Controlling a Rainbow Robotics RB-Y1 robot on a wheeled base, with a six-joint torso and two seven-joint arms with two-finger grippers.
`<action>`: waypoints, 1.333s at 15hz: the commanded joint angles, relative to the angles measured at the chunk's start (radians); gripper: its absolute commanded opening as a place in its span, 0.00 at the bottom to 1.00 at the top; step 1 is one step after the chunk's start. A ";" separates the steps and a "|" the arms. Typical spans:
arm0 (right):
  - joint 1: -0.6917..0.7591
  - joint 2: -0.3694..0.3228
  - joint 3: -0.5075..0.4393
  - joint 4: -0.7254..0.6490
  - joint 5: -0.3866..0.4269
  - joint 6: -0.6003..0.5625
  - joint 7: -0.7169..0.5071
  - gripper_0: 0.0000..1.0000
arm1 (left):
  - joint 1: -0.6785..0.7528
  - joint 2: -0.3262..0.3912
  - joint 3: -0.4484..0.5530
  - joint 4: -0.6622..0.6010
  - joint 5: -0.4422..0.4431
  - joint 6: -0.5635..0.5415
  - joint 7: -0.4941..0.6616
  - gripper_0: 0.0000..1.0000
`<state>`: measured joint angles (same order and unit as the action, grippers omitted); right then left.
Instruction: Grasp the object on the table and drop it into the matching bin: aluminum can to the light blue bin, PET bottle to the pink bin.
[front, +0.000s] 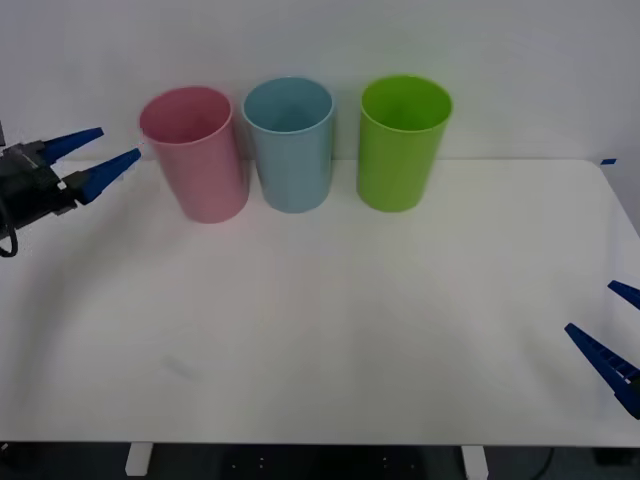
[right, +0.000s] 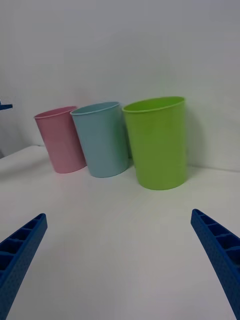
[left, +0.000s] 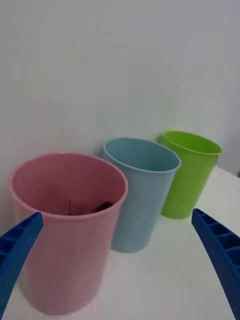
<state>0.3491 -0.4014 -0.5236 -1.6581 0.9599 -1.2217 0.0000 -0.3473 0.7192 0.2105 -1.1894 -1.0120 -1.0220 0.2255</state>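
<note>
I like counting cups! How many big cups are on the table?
3, in a row at the back: pink bin on the left, light blue bin in the middle, green bin on the right.

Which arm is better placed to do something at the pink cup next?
Left. The left end effector, open, hovers right beside the rim of the pink bin, where something dark lies inside. The right end effector, also open, sits at the near right edge of the table, far from it.

Dark thing (left: 92, 207) inside the pink bin (left: 65, 235) mostly hidden by its rim, too little showing to identify, right gripper (front: 612, 335) cut off by the front view's edge
</note>
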 joint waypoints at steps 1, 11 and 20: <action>0.000 0.000 0.000 0.000 0.000 0.000 0.000 1.00 | 0.067 0.016 0.032 -0.001 0.019 -0.070 -0.048 1.00; 0.000 0.000 0.000 0.000 0.000 0.000 0.000 1.00 | 0.383 0.025 0.247 -0.119 0.021 -0.208 -0.186 1.00; 0.000 0.000 0.000 0.000 0.000 0.000 0.000 1.00 | 0.671 0.031 0.325 -0.156 0.142 -0.271 -0.316 1.00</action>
<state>0.3491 -0.4014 -0.5236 -1.6581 0.9599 -1.2217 0.0000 0.3023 0.7503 0.5311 -1.3379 -0.8786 -1.2909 -0.0876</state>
